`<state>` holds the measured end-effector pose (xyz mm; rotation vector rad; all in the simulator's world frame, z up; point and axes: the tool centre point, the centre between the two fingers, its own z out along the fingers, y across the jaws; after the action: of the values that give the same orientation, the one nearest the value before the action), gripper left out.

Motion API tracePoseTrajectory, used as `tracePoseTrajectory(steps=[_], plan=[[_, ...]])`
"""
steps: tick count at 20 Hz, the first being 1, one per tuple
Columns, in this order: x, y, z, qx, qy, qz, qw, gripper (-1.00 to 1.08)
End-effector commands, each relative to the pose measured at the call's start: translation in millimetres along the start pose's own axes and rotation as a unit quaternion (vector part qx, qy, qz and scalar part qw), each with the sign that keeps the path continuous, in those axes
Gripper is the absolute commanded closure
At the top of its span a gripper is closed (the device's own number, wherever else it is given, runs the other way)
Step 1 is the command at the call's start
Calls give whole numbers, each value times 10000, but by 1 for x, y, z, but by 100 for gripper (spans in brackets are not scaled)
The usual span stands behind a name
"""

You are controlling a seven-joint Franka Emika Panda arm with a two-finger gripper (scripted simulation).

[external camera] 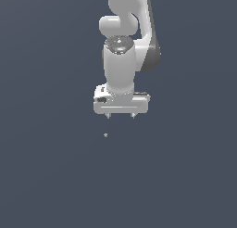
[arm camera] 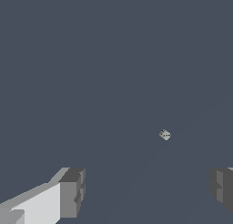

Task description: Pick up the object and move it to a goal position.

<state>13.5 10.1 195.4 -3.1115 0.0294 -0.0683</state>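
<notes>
We see the white, rounded Franka arm (external camera: 121,60) hanging over a flat, featureless dark slate-blue surface (external camera: 46,176), and at its end the white, boxy two-finger gripper (external camera: 121,116) with its short grey fingertips (arm camera: 72,191) spread wide and nothing between them, so we judge it released and ready. The thing we have to move, the tiny pale grey, mottled, roughly round lump (external camera: 105,135), lies alone on the surface, below the gripper and a little toward the exterior view's left, apart from both tips; in the wrist view it (arm camera: 165,135) sits ahead of the gap rather than inside it. We think the main risk is size: the lump is so small against the broad fingers that a slightly off-centre descent could let one tip land on it or nudge it away. Closing too high could miss it altogether, and a shallow pinch on a rounded shape may squirt it out during the lift. No goal marker is visible, so we cannot judge the carry.
</notes>
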Motion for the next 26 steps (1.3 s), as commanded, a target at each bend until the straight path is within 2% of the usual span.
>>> tracePoseTrajectory(steps=[1, 12, 19, 26], plan=[[0, 0, 0, 0, 0, 0, 10000, -92], [0, -17, -19, 3, 166, -172, 9997, -92], [1, -14, -15, -6, 151, -247, 9996, -92], [2, -5, -2, -41, 116, -608, 9981, -92]])
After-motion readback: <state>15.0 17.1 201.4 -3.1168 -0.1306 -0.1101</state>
